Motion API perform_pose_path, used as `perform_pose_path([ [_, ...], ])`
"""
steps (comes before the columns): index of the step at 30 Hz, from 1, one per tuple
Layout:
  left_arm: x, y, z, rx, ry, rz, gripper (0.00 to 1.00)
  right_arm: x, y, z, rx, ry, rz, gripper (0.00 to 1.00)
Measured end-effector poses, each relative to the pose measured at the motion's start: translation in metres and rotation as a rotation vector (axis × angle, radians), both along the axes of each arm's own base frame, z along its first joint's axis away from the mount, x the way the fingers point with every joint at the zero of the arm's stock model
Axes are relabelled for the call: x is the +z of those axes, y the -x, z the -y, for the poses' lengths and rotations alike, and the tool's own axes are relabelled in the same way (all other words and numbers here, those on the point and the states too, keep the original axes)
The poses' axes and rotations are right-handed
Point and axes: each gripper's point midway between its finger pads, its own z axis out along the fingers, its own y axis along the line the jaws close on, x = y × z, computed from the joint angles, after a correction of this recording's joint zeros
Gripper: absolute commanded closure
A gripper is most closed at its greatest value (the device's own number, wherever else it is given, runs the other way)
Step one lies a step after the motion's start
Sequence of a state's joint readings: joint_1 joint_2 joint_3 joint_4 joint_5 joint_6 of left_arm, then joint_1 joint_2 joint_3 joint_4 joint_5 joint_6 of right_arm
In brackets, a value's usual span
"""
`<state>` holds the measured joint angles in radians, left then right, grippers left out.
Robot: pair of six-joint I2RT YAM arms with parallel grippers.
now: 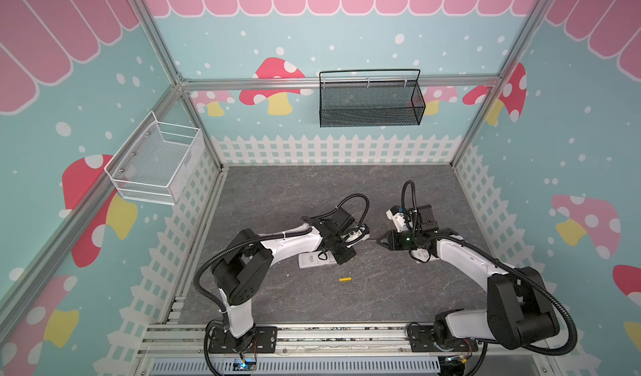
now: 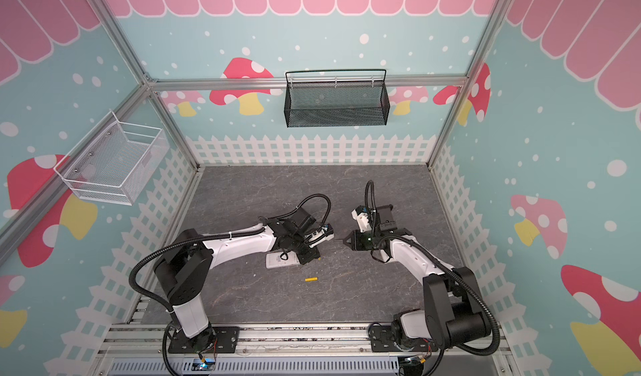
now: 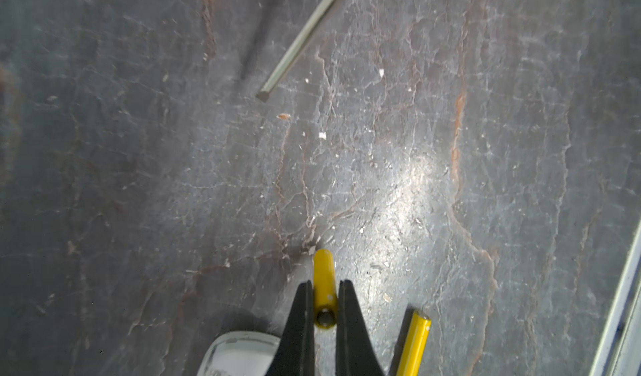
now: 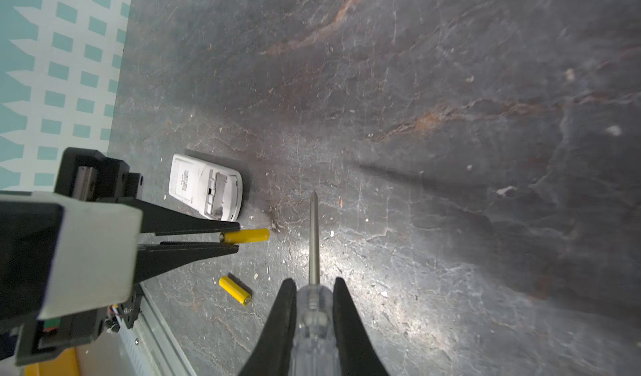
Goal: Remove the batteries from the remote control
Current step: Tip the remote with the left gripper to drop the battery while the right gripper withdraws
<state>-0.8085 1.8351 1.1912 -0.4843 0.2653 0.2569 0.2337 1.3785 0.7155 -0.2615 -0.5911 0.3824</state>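
Observation:
The white remote control lies on the grey slate table with its back up and its battery bay open; it also shows in both top views. My left gripper is shut on a yellow battery, held just past the remote's end and seen from the side in the right wrist view. A second yellow battery lies loose on the table nearer the front. My right gripper is shut on a clear-handled screwdriver, its tip pointing toward the left gripper.
A black mesh basket hangs on the back wall and a white wire basket on the left wall. Aluminium rails run along the table's front edge. Fence-printed walls close in the table on three sides.

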Motion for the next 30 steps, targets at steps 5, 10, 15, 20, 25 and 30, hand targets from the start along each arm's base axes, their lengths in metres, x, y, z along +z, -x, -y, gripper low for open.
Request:
perform_pose_path([
  [5,-0.004,0.001,0.001,-0.005,0.01,0.011,0.86,-0.016,0.022,-0.004,0.034,-0.038,-0.072,1.0],
  [10,-0.013,0.003,-0.003,-0.008,-0.003,0.013,0.84,-0.019,0.031,-0.009,0.059,-0.061,-0.095,1.0],
  [15,-0.031,0.014,-0.019,-0.011,-0.045,-0.019,0.81,-0.022,0.04,-0.016,0.094,-0.077,-0.111,1.0],
  [20,-0.028,0.012,-0.019,-0.013,-0.046,0.0,0.77,-0.026,0.046,-0.018,0.106,-0.079,-0.122,1.0],
  [25,-0.026,0.011,-0.02,-0.017,-0.05,0.014,0.64,-0.027,0.046,-0.019,0.101,-0.083,-0.118,1.0],
  [30,-0.005,0.009,-0.021,-0.014,-0.033,0.052,0.48,-0.029,0.047,-0.018,0.098,-0.081,-0.127,1.0],
])
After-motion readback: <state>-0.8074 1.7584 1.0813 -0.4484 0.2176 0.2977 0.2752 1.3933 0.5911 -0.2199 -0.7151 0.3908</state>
